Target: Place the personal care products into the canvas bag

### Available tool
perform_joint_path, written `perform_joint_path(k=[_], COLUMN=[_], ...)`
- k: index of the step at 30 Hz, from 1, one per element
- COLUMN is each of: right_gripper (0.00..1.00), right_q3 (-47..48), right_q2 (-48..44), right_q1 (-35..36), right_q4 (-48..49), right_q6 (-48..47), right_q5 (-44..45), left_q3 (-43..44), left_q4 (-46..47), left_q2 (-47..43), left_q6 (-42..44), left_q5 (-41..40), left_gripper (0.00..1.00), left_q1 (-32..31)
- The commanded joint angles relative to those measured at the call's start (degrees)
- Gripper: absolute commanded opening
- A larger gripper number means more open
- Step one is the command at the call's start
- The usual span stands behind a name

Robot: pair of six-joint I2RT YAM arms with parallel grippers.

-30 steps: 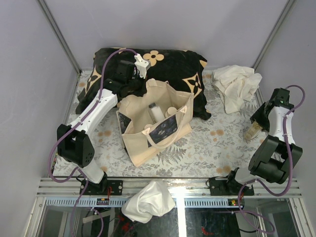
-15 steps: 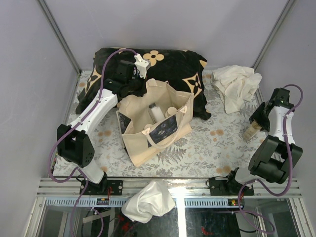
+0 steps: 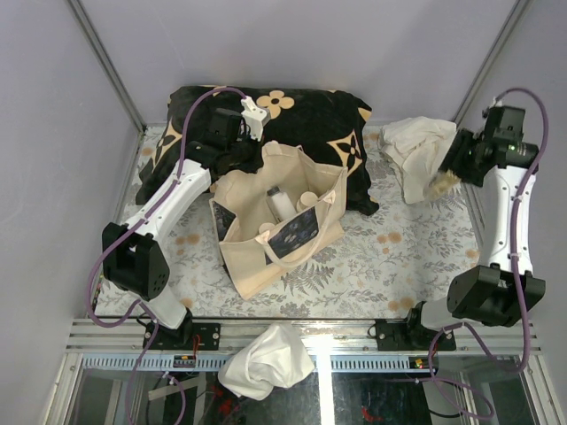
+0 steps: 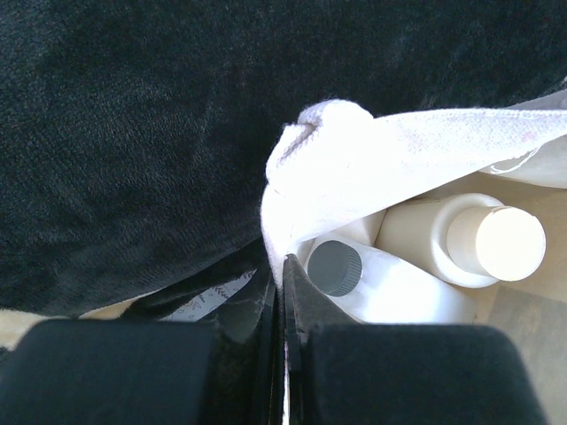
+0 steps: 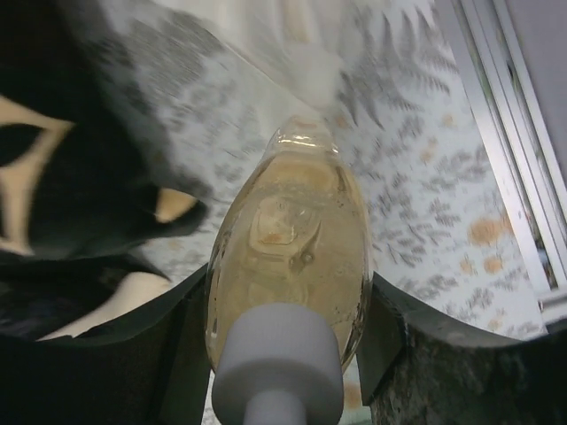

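Note:
The cream canvas bag [image 3: 266, 252] stands open mid-table. In it are a white bottle with a dark cap [image 3: 279, 202] and two cream bottles [image 3: 307, 201]. The left wrist view shows that dark-capped bottle [image 4: 399, 297] beside a cream one [image 4: 492, 243]. My left gripper [image 3: 239, 152] is at the bag's back-left rim, and its jaws [image 4: 283, 266] are shut on the canvas edge [image 4: 354, 159]. My right gripper [image 3: 452, 173] is raised at the back right. It is shut on a translucent yellow bottle [image 3: 440, 184] with a white cap, which fills the gap between its jaws [image 5: 288, 301].
A black cushion with tan flowers [image 3: 310, 119] lies behind the bag. A crumpled white cloth [image 3: 416, 146] sits at the back right, just beside the held bottle. Another white cloth [image 3: 266, 359] hangs over the front rail. Grey walls and metal posts close in both sides.
My right arm has lifted the yellow bottle from the table's right edge and carried it up and back toward the white cloth. The left arm and bag have not moved.

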Motion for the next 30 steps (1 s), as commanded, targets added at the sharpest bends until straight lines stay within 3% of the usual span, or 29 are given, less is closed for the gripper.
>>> perform_joint_path(k=[1,11,22,30], right_gripper=[0.0,0.0,0.0,0.0], right_q3=[16.0,33.3,32.4,34.1], right_q2=[-0.5,4.6,5.2,8.8], right_q1=[3.3,17.0,33.9,44.5], right_q4=[1.1,10.6,22.1,21.1], right_q6=[-0.1,4.8,6.6,6.3], right_q5=[-7.6,-21.1,-28.4,-28.8], left_q3=[1.3,-0.6,-2.4,-2.2], left_q4=[2.8,4.0,6.0,6.1], left_q2=[0.1,-0.9,-1.4,-1.3], left_q6=[-0.4,0.1,-1.4,-1.5], left_q5=[1.0,-1.7,-3.0,-3.4], left_gripper=[0.0,0.0,0.0,0.0], left_q1=[-0.4,-0.9,-1.1,-1.2])
